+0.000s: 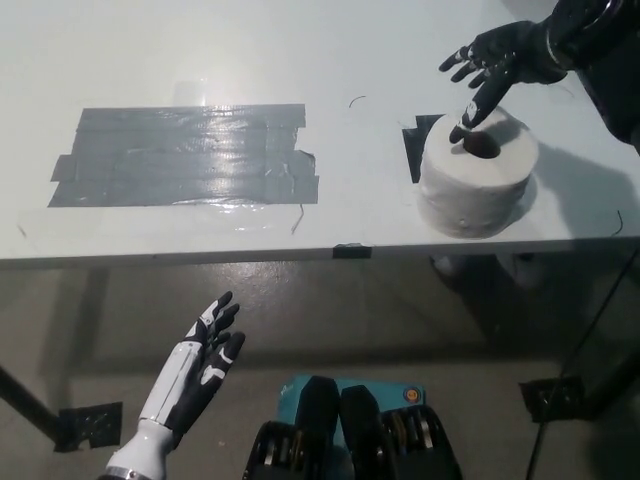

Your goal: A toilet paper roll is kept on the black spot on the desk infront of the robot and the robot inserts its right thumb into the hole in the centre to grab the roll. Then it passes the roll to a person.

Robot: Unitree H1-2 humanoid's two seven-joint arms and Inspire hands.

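Observation:
A white toilet paper roll [474, 180] stands on end on a black spot [415, 143] near the desk's front right, its hole facing up. My black right hand [505, 60] hovers open just above and behind the roll, fingers spread. One fingertip reaches down to the rim of the hole. My white left hand [195, 370] rests open below the desk edge at the lower left.
A large patch of grey tape [185, 155] covers the white desk [300, 50] at the left. The desk's front edge [300, 255] runs across the middle of the view, with floor and desk legs below it.

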